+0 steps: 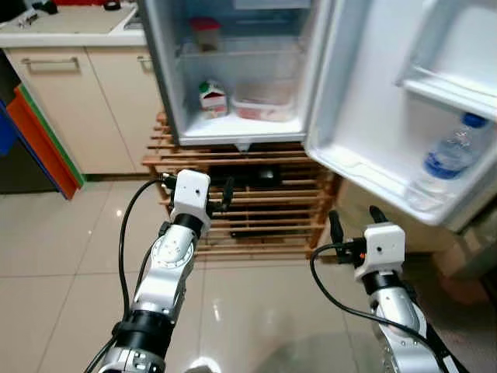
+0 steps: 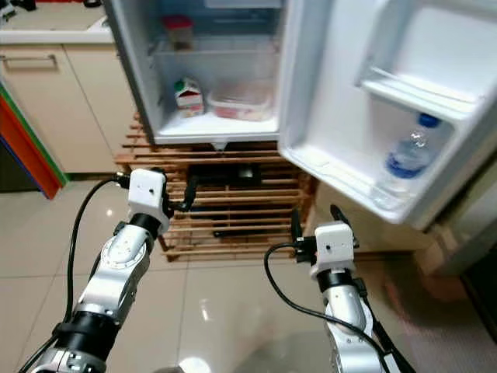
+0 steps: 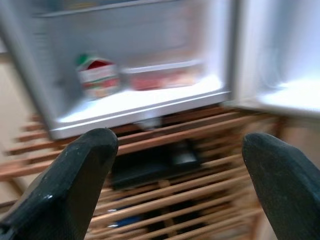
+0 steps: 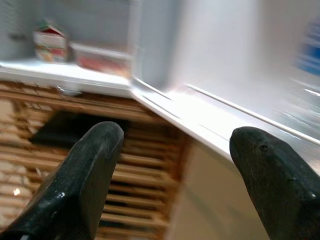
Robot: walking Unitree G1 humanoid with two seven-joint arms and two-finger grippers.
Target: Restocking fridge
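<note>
Both grippers, left (image 1: pixel 220 194) and right (image 1: pixel 356 223), hang spread and empty before the open fridge (image 1: pixel 233 124); reaching in, an arm could clip the door (image 1: pixel 373 93); the bottle (image 1: pixel 454 149) may topple.

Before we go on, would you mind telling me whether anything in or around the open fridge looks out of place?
Nothing stands out. The small red-and-white carton stands upright on the fridge floor beside the clear lidded container, and the clear blue-capped water bottle sits in the door shelf. No spills show.
</note>
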